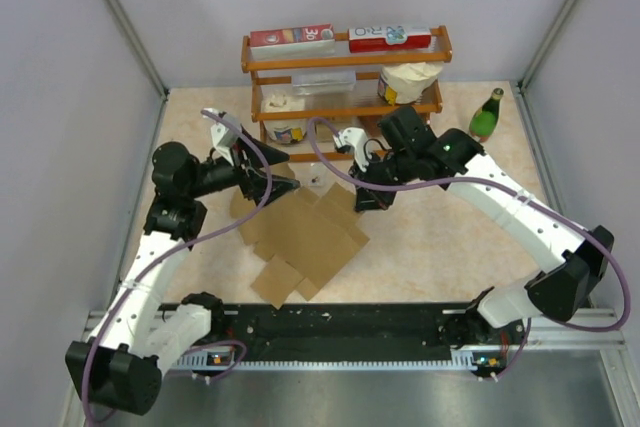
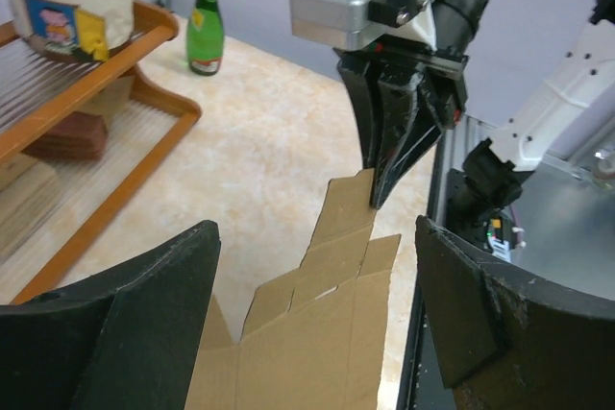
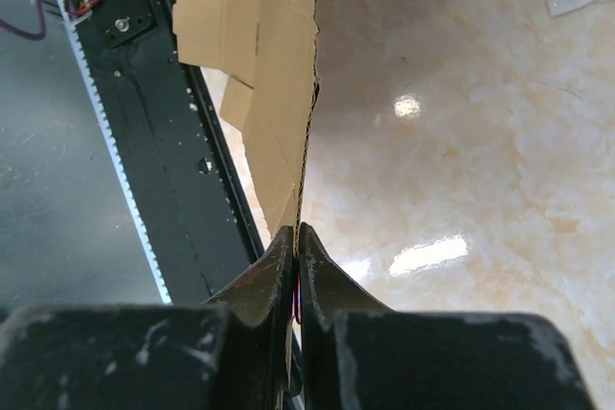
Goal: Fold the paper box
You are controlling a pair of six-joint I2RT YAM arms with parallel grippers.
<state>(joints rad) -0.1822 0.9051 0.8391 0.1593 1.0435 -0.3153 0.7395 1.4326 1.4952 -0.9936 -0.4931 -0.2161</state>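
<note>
Unfolded brown blank, pinched at one edge.

Nearest the arm bases, held up at a tilt off the bench (image 1: 430, 237): the paper box (image 1: 305, 237), unfolded, with flaps splayed toward the front rail. Farther in, raised along its far right edge by the right claw (image 1: 365, 199), clamped tight there with the cardboard sandwiched between both fingers. Opposite, over the blank's far left corner, the left claw (image 1: 285, 184), spread wide and holding nothing, one finger to each side of the cardboard; contact with it not clear. Just beyond the claws, a small clear packet (image 1: 318, 184) on the bench. At the back, a wooden rack (image 1: 345, 67) carrying red-and-white cartons (image 1: 292, 37) and a white sack (image 1: 408, 80). To the rack's right, upright, a green bottle (image 1: 487, 115).
</note>
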